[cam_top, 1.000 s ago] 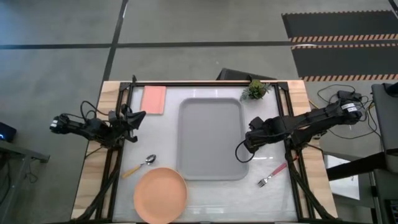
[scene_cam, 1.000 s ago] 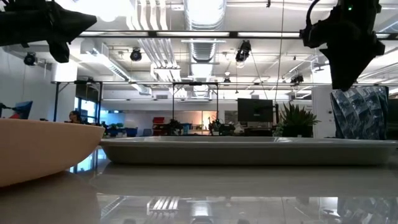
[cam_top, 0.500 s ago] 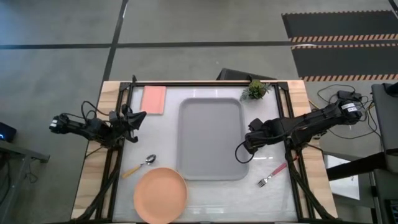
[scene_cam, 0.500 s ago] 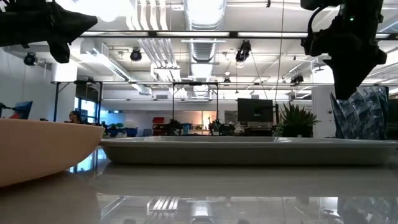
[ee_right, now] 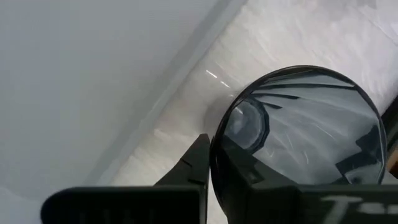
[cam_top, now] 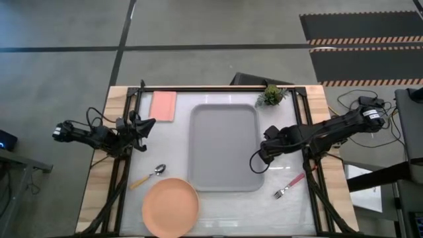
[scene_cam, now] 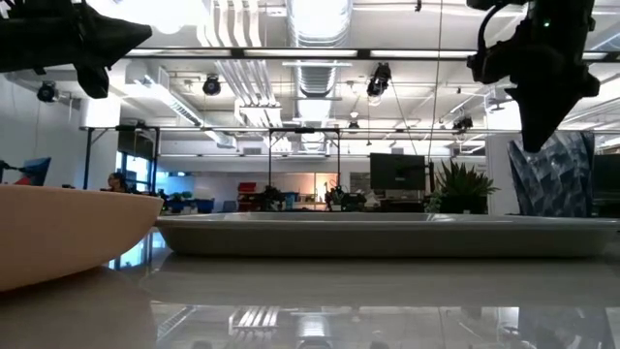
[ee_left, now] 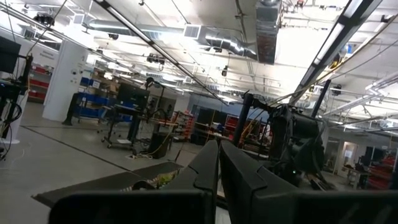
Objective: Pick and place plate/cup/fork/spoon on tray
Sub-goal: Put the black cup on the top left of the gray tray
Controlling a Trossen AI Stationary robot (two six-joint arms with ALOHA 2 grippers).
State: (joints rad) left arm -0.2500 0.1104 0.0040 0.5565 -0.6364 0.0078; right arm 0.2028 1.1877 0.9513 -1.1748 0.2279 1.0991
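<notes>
The cup [ee_right: 305, 134] is found on the table just beside the right long edge of the tray [cam_top: 223, 149], near that edge's front end. In the right wrist view its mouth is seen from above, with one dark finger [ee_right: 239, 168] inside the rim and the other [ee_right: 193, 163] outside it, so the wall is caught between them. The right gripper [cam_top: 259, 160] is thus recorded as closed on the cup wall. In the low view the cup [scene_cam: 554, 174] is seen tilted beneath the right gripper [scene_cam: 539, 121], its base close to the tray rim line; whether it touches the table cannot be told.

The tray is noted at the table's centre, with nothing lying in it. The plate [cam_top: 170, 207] is seen at the front left, just off the tray's front left corner. The spoon [cam_top: 148, 175] is placed beside the plate, toward the left, its bowl pointing to the tray. The fork [cam_top: 289, 185] is located to the right of the tray's front right corner.

The left gripper [cam_top: 144, 125] is held at the table's left edge, well apart from all items; in the left wrist view its fingers [ee_left: 208, 165] are seen pressed together on nothing.

A pink pad [cam_top: 164, 106] and a small potted plant [cam_top: 271, 95] are recorded at the back of the table.
</notes>
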